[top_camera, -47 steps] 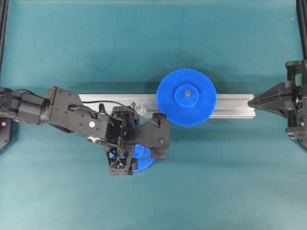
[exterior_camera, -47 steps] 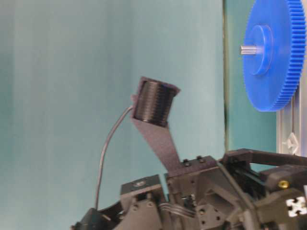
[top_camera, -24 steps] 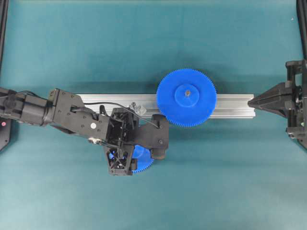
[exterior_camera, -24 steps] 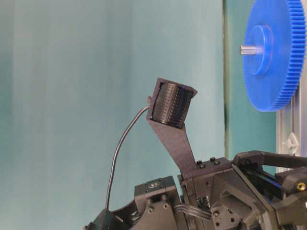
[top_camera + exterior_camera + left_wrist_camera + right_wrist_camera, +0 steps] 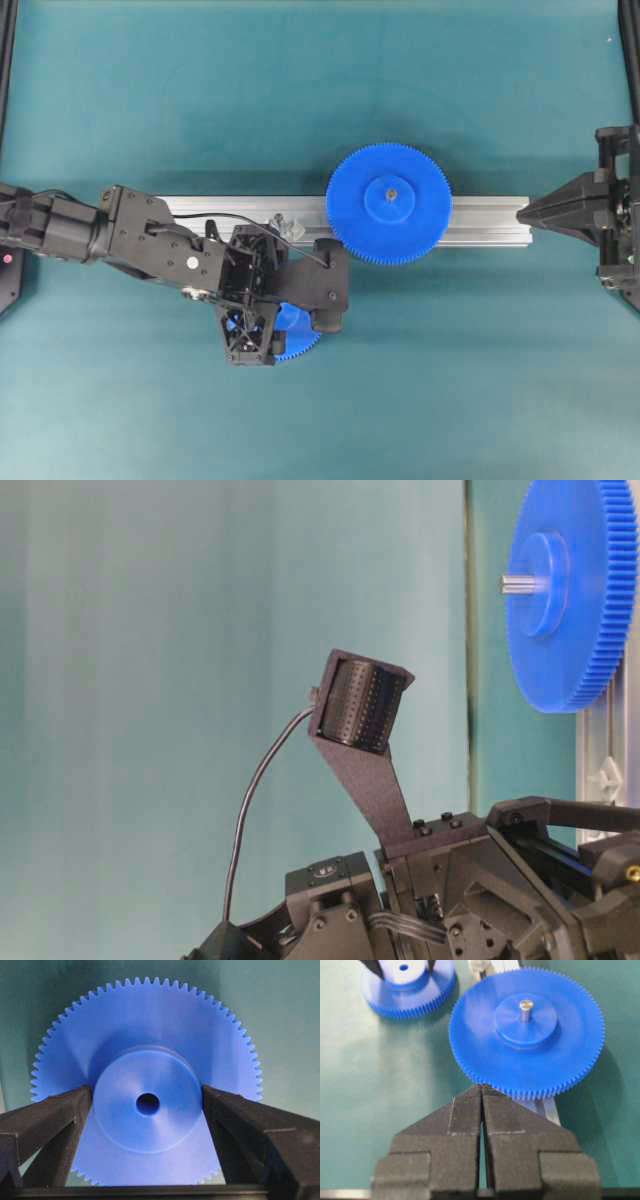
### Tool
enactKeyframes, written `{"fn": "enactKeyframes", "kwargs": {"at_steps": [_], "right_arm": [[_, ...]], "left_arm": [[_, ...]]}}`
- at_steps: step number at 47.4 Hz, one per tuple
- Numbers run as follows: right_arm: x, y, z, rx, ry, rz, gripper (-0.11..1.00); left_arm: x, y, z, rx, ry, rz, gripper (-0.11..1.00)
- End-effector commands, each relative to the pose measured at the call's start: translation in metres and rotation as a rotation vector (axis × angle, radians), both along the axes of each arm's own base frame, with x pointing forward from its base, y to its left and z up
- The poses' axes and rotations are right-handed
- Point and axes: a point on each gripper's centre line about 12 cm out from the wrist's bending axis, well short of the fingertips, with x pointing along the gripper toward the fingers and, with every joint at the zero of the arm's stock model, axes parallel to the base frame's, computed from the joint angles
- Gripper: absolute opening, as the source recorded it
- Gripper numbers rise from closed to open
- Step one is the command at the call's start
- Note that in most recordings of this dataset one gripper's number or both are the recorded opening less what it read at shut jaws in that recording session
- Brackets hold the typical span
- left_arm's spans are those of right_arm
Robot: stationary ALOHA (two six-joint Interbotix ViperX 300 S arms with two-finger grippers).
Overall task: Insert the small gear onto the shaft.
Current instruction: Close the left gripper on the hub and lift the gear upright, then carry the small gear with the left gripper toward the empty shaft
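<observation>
Left gripper (image 5: 147, 1105) stands wide, one black finger (image 5: 55, 1115) on each side of the raised round hub of the small blue plastic toothed gear (image 5: 145, 1067); we see no squeeze yet, at most light contact. The gear lies flat on the teal mat (image 5: 300, 80), just below the silver aluminium rail (image 5: 480, 222) in the overhead view. The short grey metal shaft (image 5: 279, 220) on its clear mounts sits on the rail just above the gripper, left of the larger blue gear (image 5: 389, 204).

To do this well, we judge: close squarely on the hub, keep the bore level, lift straight up.

Right gripper (image 5: 481, 1102) has its jaws pressed together, parked at the rail's right end.

Against the frame a second back: overhead, the left arm barely shifts; at table level its camera mount sits further right and lower.
</observation>
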Motion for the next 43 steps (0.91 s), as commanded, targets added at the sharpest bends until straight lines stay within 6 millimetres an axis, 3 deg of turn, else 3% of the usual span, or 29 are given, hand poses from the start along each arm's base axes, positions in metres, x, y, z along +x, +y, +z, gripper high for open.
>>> {"fn": "enactKeyframes", "kwargs": {"at_steps": [1, 13, 21, 43], "right_arm": [[0.0022, -0.0007, 0.0036, 0.01, -0.01, -0.009, 0.01], [0.0021, -0.0006, 0.004, 0.011, -0.013, -0.009, 0.01], [0.0024, -0.0007, 0.0048, 0.011, -0.016, -0.009, 0.01], [0.0024, -0.0007, 0.0042, 0.012, -0.012, -0.009, 0.01]], "left_arm": [[0.0037, -0.0022, 0.0094, -0.002, -0.031, -0.006, 0.92], [0.0057, -0.0025, 0.0116, -0.01, -0.036, 0.011, 0.86], [0.0053, -0.0024, 0.0099, -0.026, -0.03, 0.052, 0.71], [0.0068, -0.0027, 0.0145, -0.031, -0.038, 0.06, 0.71]]}}
